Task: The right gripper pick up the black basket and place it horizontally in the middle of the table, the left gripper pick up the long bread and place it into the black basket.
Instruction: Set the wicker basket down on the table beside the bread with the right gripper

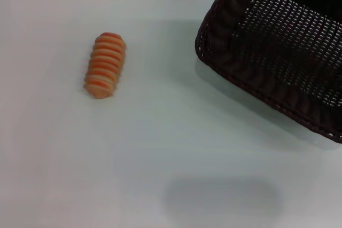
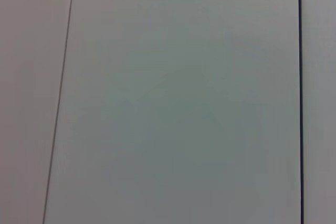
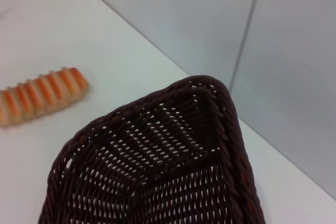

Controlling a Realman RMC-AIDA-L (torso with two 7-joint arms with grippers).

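Note:
The long bread lies on the white table at the left, ridged orange and cream top up, long axis running away from me. The black basket is at the upper right, skewed and tilted, partly cut off by the frame edge. In the right wrist view the basket's braided rim fills the near part of the picture, with the bread beyond it on the table. Neither gripper shows in any view. The left wrist view holds only plain pale panels.
A soft grey shadow lies on the table near its front edge. Pale wall panels with dark seams stand behind the table's far edge. Bare tabletop lies between the bread and the basket.

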